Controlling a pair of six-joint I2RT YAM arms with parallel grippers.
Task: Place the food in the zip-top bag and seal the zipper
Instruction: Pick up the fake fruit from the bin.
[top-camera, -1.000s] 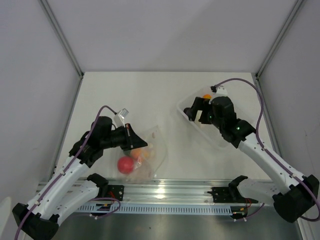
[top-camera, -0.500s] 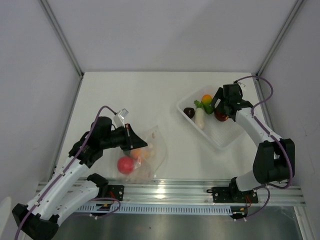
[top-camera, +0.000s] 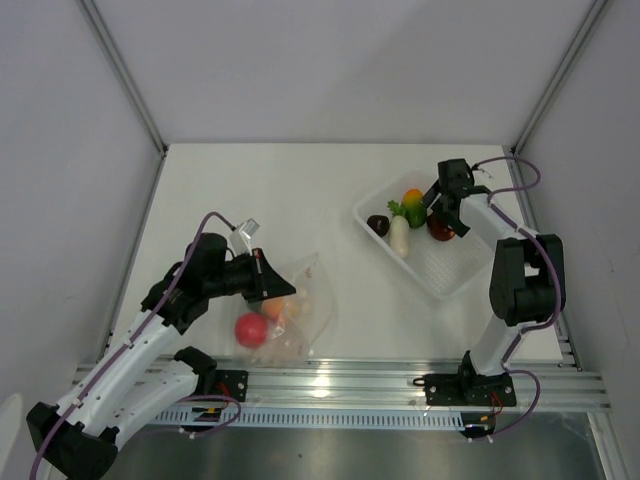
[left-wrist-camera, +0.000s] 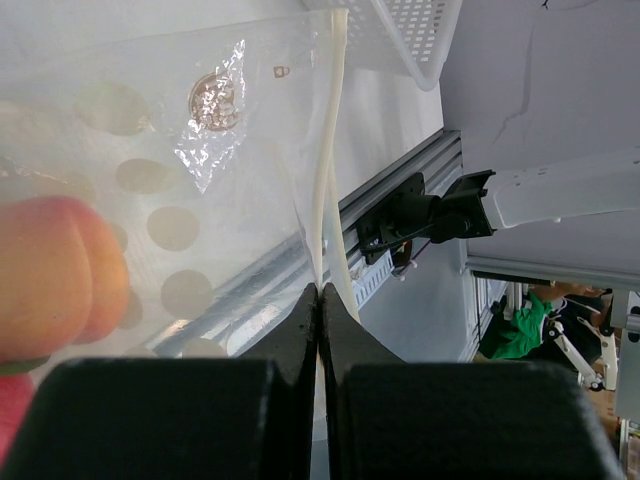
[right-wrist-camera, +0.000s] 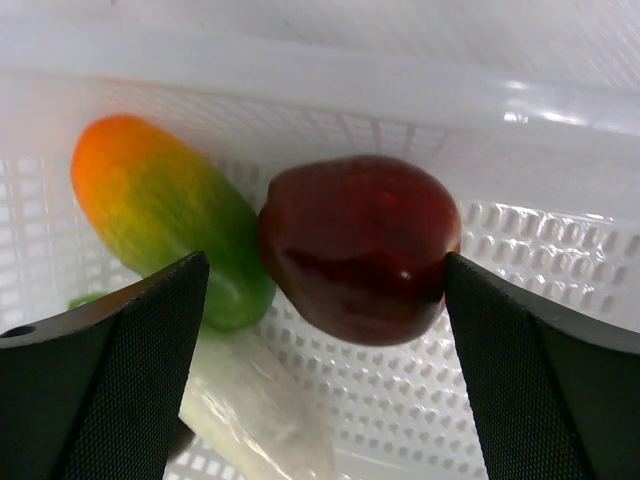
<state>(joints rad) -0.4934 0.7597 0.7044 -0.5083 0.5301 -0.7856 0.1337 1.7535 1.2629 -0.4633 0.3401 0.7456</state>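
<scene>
Step in hand: right end effector hangs over the tray, its fingers spread wide either side of the dark red piece; a pick looks imminent.
How to do it well: come straight down so the two fingers pass the piece's widest part, keep clear of the mango just beside it on the left, and stay off the tray wall behind; close only once the piece sits midway between the fingers, since its rounded glossy skin could squirt out sideways.
Left end effector: pressed together on the edge of the bag, pinching its pale rim strip and holding it up off the bench.
Bag: clear, crinkly, printed with pale dots; lies near the left arm, well apart from the tray.
Already in the bag: red apple and peach.
In the tray: mango, dark red piece, white radish, a dark purple piece.
Zipper: cannot tell if any stretch is sealed; the mouth looks open.
</scene>
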